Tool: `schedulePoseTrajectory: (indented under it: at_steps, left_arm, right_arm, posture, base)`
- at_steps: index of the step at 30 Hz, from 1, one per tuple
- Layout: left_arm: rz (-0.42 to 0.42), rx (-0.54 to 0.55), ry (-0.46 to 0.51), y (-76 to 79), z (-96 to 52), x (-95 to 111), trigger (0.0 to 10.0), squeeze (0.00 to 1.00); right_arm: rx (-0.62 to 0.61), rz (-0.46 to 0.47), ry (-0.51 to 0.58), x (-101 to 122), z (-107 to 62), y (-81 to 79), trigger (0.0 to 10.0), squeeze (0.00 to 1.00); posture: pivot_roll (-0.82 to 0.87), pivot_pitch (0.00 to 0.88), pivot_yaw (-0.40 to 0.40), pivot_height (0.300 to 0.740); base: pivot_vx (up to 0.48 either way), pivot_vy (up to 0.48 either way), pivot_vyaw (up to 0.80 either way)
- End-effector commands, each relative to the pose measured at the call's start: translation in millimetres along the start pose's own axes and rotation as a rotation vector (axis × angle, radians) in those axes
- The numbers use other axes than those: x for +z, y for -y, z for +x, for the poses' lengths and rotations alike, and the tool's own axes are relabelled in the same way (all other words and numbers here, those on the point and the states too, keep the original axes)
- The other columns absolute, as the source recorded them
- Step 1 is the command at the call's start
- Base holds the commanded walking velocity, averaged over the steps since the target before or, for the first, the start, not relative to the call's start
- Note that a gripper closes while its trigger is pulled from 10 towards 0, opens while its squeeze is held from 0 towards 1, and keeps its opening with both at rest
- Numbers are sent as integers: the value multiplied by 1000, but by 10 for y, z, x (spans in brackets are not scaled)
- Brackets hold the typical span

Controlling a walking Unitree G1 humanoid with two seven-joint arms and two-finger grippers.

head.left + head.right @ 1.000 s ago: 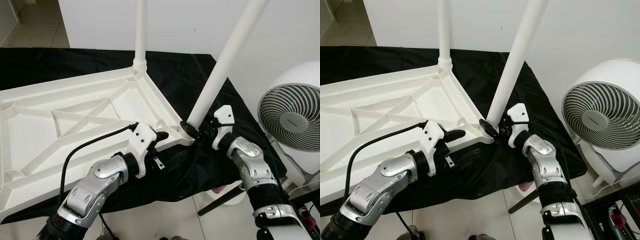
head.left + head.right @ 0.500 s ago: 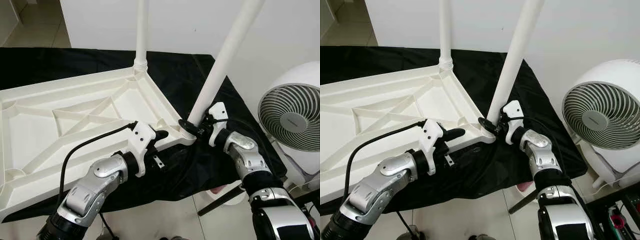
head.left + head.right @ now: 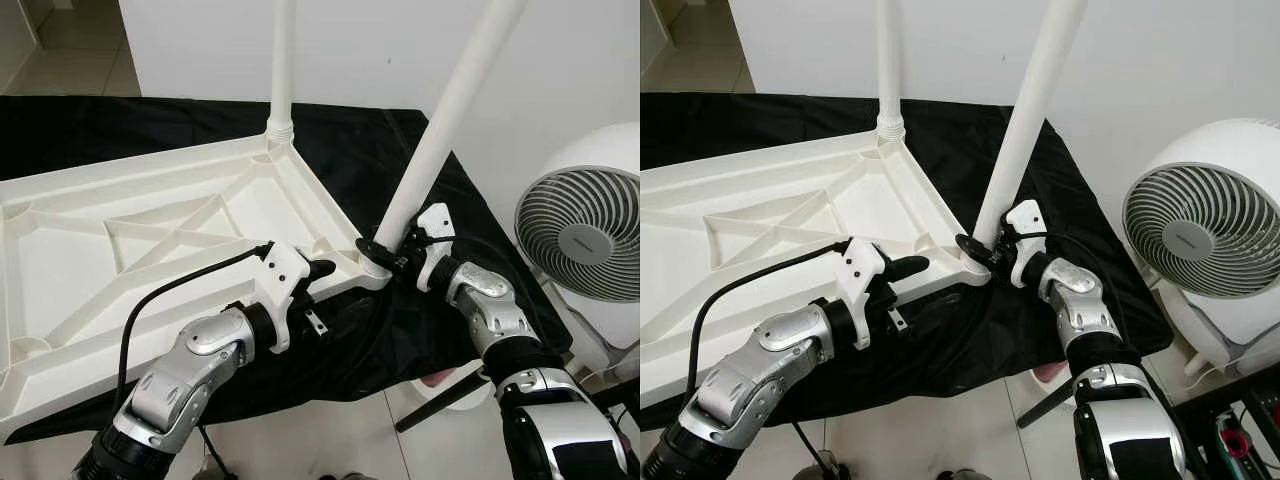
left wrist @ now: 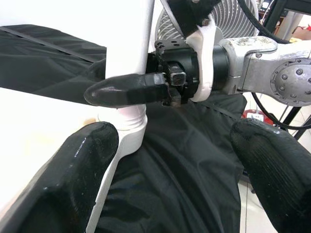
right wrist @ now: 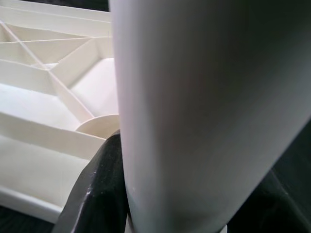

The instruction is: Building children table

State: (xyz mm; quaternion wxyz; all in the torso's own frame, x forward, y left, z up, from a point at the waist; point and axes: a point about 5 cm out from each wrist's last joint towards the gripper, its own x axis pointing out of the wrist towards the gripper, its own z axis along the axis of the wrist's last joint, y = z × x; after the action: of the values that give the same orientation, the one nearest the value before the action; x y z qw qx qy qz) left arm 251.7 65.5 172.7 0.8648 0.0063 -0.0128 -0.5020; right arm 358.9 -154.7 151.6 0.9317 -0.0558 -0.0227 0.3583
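At the near right corner of the upturned tabletop, right gripper clamps the base of the leaning leg. Left gripper, fingers spread, hovers near the rim beside that corner. Judgement: straighten the leg over its socket before twisting it home.

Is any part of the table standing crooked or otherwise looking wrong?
Yes. The near leg, gripped at its base by the right pincer, leans to the right, while the far leg stands upright in its corner of the overturned tabletop.
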Motion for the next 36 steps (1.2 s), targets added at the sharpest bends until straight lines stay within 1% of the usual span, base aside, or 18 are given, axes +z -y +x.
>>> schedulePoseTrajectory:
  at_steps: [1,3,9,10,11,15,17,18,19,21,23,24,25,27,28,32,35,36]
  left_arm:
    - [-1,-58,1,48,11,11,10000,0]
    - [-3,-60,1,55,16,7,10000,0]
    - [-7,-65,2,63,22,8,10000,0]
    - [-8,-68,1,62,25,10,10000,0]
    - [-8,-68,1,62,25,10,10000,0]
    - [-9,-72,-1,74,21,4,10000,0]
    - [-9,-72,-1,74,21,4,10000,0]
    - [-9,-73,-1,78,20,3,10000,0]
    - [-9,-73,-1,78,20,3,10000,0]
    - [-14,-71,0,80,20,1,10000,0]
    - [-16,-70,1,85,22,-4,10000,0]
    - [-16,-70,1,85,22,-4,10000,0]
    - [-17,-71,1,90,25,-7,10000,0]
    - [-17,-72,1,93,28,-9,10000,0]
    - [-19,-75,3,99,34,-8,10000,0]
    - [-13,-79,3,101,42,-5,10000,0]
    - [-12,-78,3,98,40,-3,10000,0]
    - [-13,-76,3,97,37,-5,10000,0]
  right_arm:
    - [-92,18,-17,-44,-45,36,10000,0]
    - [-177,-12,-16,-25,-47,17,10000,0]
    - [-231,-28,19,-13,-44,-93,10000,0]
    - [-291,-10,33,-20,-29,-174,10000,0]
    - [-291,-10,33,-20,-29,-174,10000,0]
    - [-452,69,41,-44,5,-345,10000,0]
    - [-452,69,41,-44,5,-345,10000,0]
    - [-511,74,49,-36,-3,-405,10000,0]
    - [-511,74,49,-36,-3,-405,10000,0]
    - [-676,57,48,-14,-65,-469,10000,0]
    - [-790,72,58,22,-103,-523,10000,0]
    - [-790,72,58,22,-103,-523,10000,0]
    - [-800,84,69,53,-84,-582,10000,0]
    - [-797,89,76,75,-67,-623,10000,0]
    - [-751,93,83,87,-30,-680,10000,0]
    - [-696,113,79,81,-1,-735,10000,0]
    - [-695,128,77,78,-1,-732,10000,0]
    - [-696,136,84,76,-10,-714,10000,1000]
  posture:
    - [93,100,-96,740]
    - [89,102,-94,740]
    - [83,105,-90,740]
    - [82,105,-90,740]
    - [82,105,-90,740]
    - [86,102,-90,740]
    - [86,102,-90,740]
    - [90,100,-93,740]
    - [90,100,-93,740]
    - [92,95,-98,740]
    - [91,93,-99,740]
    - [91,93,-99,740]
    - [88,89,-99,740]
    - [88,89,-99,740]
    - [86,87,-99,740]
    - [91,83,-103,740]
    - [91,83,-103,740]
    - [95,79,-104,740]
  base:
    - [0,0,0]
    - [0,0,0]
    - [0,0,0]
    - [0,0,0]
    - [0,0,0]
    - [0,0,0]
    - [0,0,0]
    - [0,0,0]
    - [0,0,0]
    - [0,0,0]
    - [0,0,0]
    - [0,0,0]
    - [0,0,0]
    - [0,0,0]
    - [0,0,0]
    - [0,0,0]
    - [0,0,0]
    - [0,0,0]
